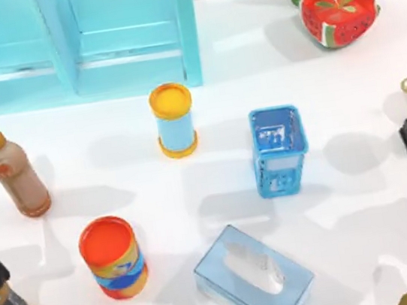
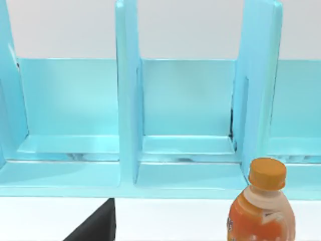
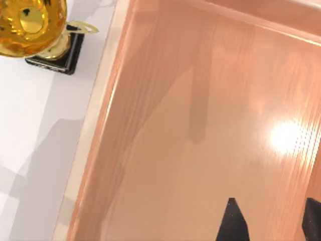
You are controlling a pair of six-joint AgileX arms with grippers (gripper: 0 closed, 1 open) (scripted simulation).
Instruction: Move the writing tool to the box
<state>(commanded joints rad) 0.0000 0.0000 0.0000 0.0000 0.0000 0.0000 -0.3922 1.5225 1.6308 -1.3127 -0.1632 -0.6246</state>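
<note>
Above the peach wooden box (image 3: 165, 165), the right gripper (image 3: 273, 223) hovers with fingers spread, holding nothing, as suits a release; where the marker lies I cannot tell. The left arm idles facing the blue shelf (image 2: 180, 100).

Basket (image 1: 280, 149) right of can (image 1: 174, 119); tissue box (image 1: 254, 276) in front.
</note>
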